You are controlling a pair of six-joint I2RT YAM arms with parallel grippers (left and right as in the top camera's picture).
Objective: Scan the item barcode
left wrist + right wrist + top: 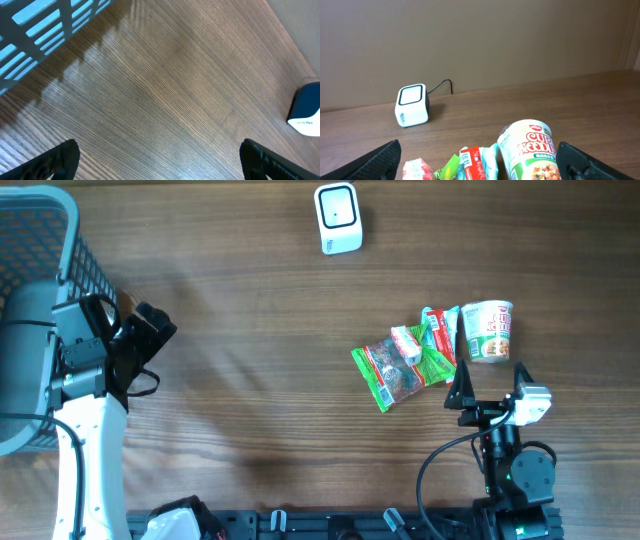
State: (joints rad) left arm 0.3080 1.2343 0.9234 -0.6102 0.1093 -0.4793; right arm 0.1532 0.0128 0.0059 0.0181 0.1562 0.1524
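Observation:
The white barcode scanner (337, 218) stands at the far middle of the table, its window facing me. A cup of noodles (487, 330) lies on its side beside a heap of snack packets (405, 365) at the right. My right gripper (490, 385) is open just in front of the cup, with nothing between its fingers. In the right wrist view the cup (530, 150) and a red-and-white packet (476, 162) lie ahead of the open gripper (479, 150), and the scanner (412, 106) stands far left. My left gripper (152, 330) is open over bare wood, empty in its wrist view (160, 160).
A blue slatted basket (40, 240) fills the far left corner, right beside the left arm, and its wall (35, 30) shows in the left wrist view. The scanner (306, 112) sits at that view's right edge. A black cable runs from the scanner to the wall.

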